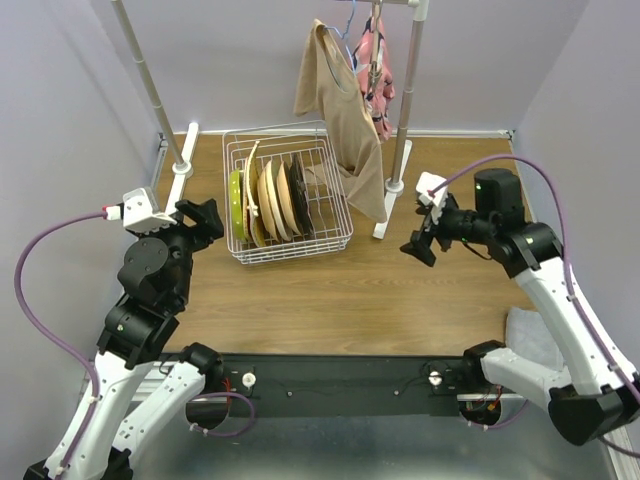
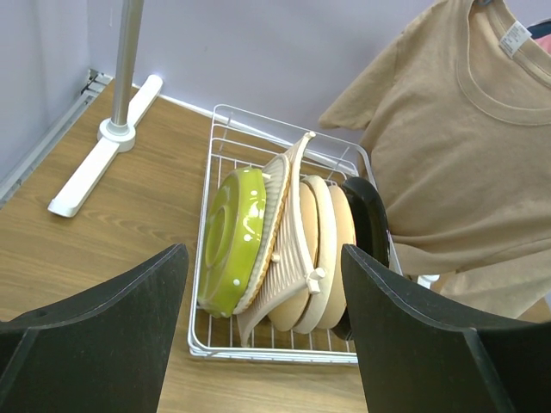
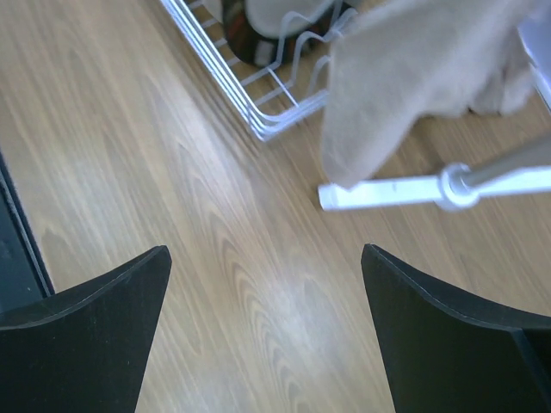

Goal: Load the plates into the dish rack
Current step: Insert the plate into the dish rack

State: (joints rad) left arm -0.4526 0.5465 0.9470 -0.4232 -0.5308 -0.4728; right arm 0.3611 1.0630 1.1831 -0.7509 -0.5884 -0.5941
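Note:
The white wire dish rack [image 1: 335,238] stands at the back middle of the table. Several plates stand on edge in it: a lime dotted one [image 2: 228,245] at the left, a cream woven-look rounded square [image 2: 288,249], beige round ones [image 2: 323,249] and a dark-rimmed one [image 2: 368,219] at the right. My left gripper [image 1: 205,218] is open and empty, just left of the rack, and looks at it in the left wrist view [image 2: 263,344]. My right gripper [image 1: 420,243] is open and empty over bare table right of the rack [image 3: 258,95].
A tall white clothes-rail stand has feet on the table [image 1: 178,180] [image 1: 390,195]. A tan T-shirt [image 1: 345,110] hangs from it over the rack's right back corner. A pink garment [image 1: 378,65] hangs behind. A white cloth [image 1: 530,335] lies at the right edge.

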